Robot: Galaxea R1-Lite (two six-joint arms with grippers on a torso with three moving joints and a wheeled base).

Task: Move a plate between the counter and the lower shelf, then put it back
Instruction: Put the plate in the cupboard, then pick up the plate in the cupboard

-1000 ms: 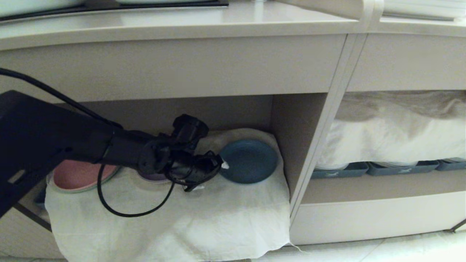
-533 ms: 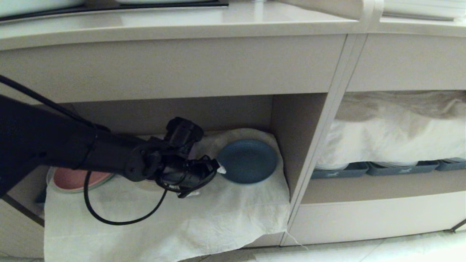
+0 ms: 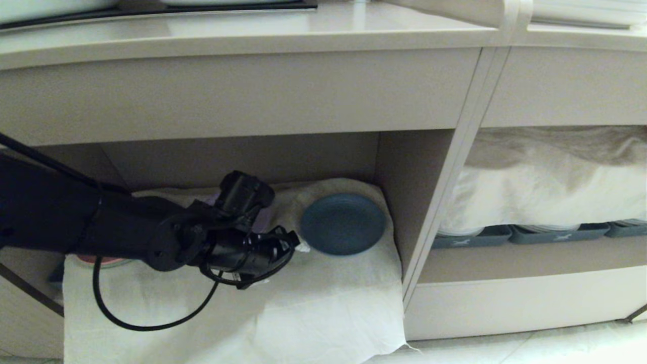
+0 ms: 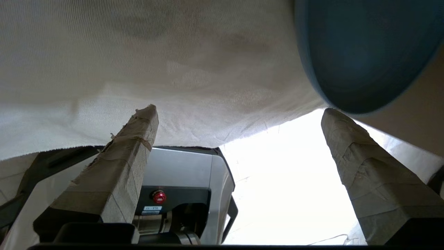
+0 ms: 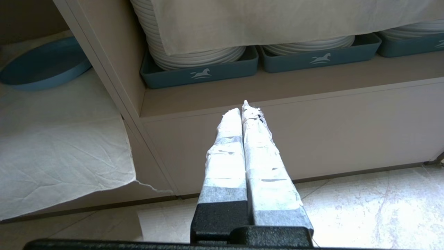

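Observation:
The light-blue plate [image 3: 343,224] lies flat on the rumpled white cloth [image 3: 323,308] in the lower shelf [image 3: 404,192], near its right wall. My left gripper [image 3: 285,258] hovers just left of the plate, open and empty, its tips apart from the rim. In the left wrist view the plate [image 4: 364,52] sits beyond one taped finger [image 4: 350,156], with nothing between the left gripper [image 4: 239,109] fingers. The counter [image 3: 252,30] runs above the shelf. My right gripper [image 5: 242,107] is shut and parked low in front of the cabinet, where the plate [image 5: 41,66] also shows.
A pink plate [image 3: 101,261] peeks out behind my left arm. The wider compartment on the right holds stacked white plates [image 5: 194,52] in grey-blue trays [image 5: 201,74] under a hanging cloth [image 3: 546,187]. The shelf cloth drapes over the front edge towards the tiled floor [image 5: 364,208].
My left arm has drawn back to the left and lower, so its fingertips have come away from the plate's left rim. The plate stays on the cloth.

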